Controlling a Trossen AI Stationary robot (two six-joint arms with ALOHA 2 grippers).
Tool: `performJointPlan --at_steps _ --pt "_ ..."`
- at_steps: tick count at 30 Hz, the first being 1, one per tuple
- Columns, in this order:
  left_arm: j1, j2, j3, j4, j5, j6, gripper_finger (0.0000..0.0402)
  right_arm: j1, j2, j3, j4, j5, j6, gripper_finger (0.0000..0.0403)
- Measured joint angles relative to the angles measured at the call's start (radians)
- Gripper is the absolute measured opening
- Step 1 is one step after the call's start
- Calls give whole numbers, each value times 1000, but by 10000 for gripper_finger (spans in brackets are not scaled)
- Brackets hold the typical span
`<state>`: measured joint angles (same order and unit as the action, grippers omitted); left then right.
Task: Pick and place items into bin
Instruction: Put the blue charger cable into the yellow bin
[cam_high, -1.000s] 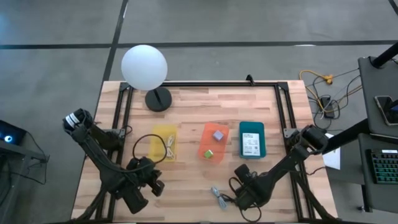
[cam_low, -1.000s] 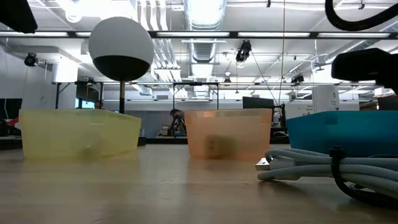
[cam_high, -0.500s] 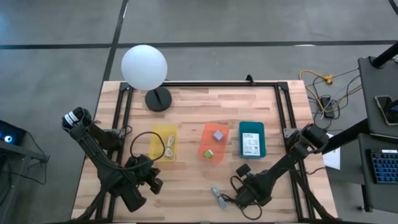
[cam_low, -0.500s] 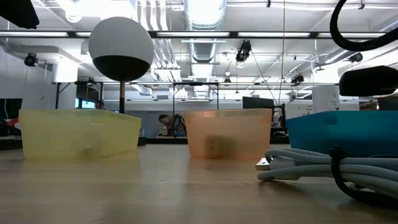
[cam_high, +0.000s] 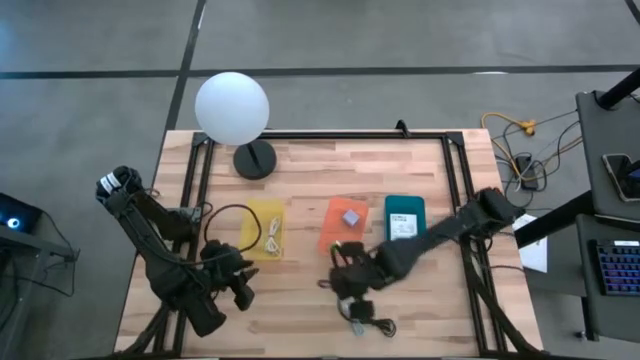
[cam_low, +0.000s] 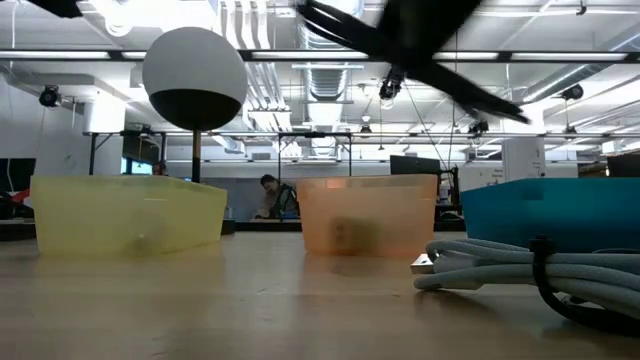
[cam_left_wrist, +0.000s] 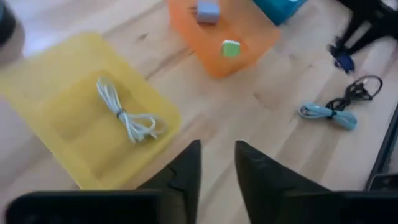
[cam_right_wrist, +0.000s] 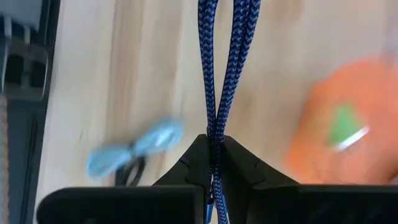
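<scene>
My right gripper (cam_high: 342, 280) hangs over the table just near of the orange bin (cam_high: 343, 228) and is shut on a purple-blue braided cable (cam_right_wrist: 217, 68). The orange bin holds a grey cube (cam_high: 351, 216) and a green cube (cam_high: 336, 246). A grey coiled cable (cam_high: 351, 313) lies on the table near the front edge, with a thin black cable (cam_high: 375, 326) beside it. The yellow bin (cam_high: 264, 230) holds a white cable (cam_left_wrist: 124, 117). The teal bin (cam_high: 404, 224) holds a white card. My left gripper (cam_left_wrist: 217, 169) is slightly open and empty, near the yellow bin's near side. My right gripper pinches the doubled strands of the purple-blue cable (cam_right_wrist: 213, 138) between its two fingertips. The strands run straight out past the fingers and are clear of the table.
A white ball lamp (cam_high: 232, 108) on a black base stands at the far left. Black frame rails run along the table's left, far and right sides. There is bare wood between the bins and the front edge.
My right gripper has swung from the front right of the table toward the left and a little toward the far edge. It has passed over the grey cable and stands close to the orange bin. The grey cable has stayed in place.
</scene>
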<state>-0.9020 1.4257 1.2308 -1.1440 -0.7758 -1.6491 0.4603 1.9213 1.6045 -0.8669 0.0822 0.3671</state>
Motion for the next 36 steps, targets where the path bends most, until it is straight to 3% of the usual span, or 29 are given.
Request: performJointPlan --at_steps 6,10,16,20,26,32,36 --pt "5 -12 1 11 -44 409 172 -87 88 177 9 -36 -90 12" --pt "41 -13 1 16 -48 718 200 -125 179 306 3 -87 -153 12" --pt "72 -21 1 78 -9 1025 203 -165 300 519 -52 -154 -191 12" --pt "68 -21 1 142 38 1152 203 -198 344 605 -79 -176 -188 12" --pt "63 -21 1 184 1 1326 203 -261 387 677 -69 -356 -88 13" --pt "63 -22 0 184 -10 1432 196 -274 397 683 -55 -396 -88 13" --pt "64 -22 -3 184 5 1491 164 -279 395 683 -31 -428 -90 13"
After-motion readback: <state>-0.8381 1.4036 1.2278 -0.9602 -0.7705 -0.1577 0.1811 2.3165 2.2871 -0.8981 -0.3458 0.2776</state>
